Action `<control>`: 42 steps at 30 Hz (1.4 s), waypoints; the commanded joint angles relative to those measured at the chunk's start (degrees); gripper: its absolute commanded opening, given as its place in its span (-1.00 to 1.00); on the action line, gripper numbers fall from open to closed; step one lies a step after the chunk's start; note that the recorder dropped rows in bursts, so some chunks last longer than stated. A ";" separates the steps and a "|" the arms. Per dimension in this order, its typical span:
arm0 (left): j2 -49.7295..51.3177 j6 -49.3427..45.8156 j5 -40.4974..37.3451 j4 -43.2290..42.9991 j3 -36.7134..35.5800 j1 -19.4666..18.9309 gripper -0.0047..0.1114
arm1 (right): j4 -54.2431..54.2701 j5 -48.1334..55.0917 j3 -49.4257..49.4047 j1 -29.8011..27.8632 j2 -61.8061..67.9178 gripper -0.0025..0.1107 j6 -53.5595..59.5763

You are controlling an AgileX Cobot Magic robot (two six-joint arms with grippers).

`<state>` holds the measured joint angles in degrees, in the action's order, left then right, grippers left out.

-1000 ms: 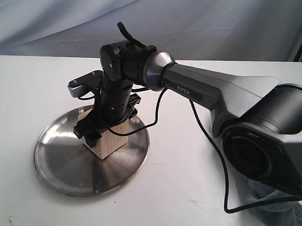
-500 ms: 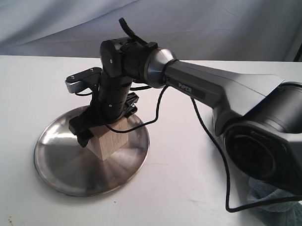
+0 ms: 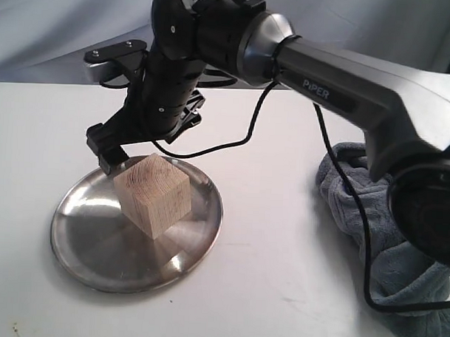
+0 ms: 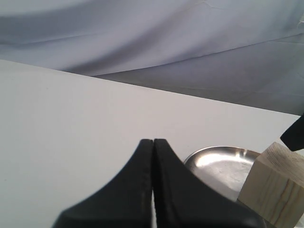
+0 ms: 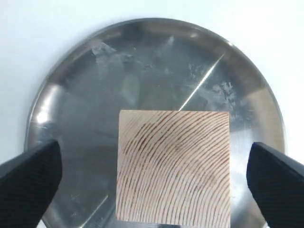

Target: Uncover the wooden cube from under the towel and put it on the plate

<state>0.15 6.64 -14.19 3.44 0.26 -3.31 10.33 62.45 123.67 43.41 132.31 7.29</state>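
Status: wooden cube [image 3: 151,195] rests flat on plate [image 3: 96,253], free of right gripper [image 5: 152,183], jaws spread wide above it; left gripper [image 4: 153,185] pressed together; cube likely stiff, light, grippy, so pinch 2 opposite flat faces

The wooden cube [image 3: 152,195] blocks the plate's [image 3: 96,260] centre, with the spread right claw [image 5: 152,184] straight above it. The counter [image 3: 266,273] is bare at the plate's 5 o'clock; the towel [image 3: 370,240] is heaped at 3 o'clock.
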 commanded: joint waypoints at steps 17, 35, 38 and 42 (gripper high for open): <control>-0.15 0.20 0.50 0.26 -0.26 -0.11 -0.92 | -11.09 7.51 0.38 -0.10 -2.08 -0.43 -3.49; -0.15 0.20 0.50 0.26 -0.26 -0.11 -0.92 | -2.52 7.51 0.38 -4.26 -2.08 -0.96 -3.25; -0.15 0.20 0.50 0.26 -0.26 -0.11 -0.92 | 0.81 7.51 0.38 -6.86 -2.08 -0.96 -3.25; -0.15 0.20 0.50 0.26 -0.26 -0.11 -0.92 | 1.41 7.51 0.38 -9.68 -2.08 -0.96 -3.25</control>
<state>0.15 6.64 -14.19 3.44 0.26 -3.31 10.63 69.75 123.67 35.42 130.70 3.88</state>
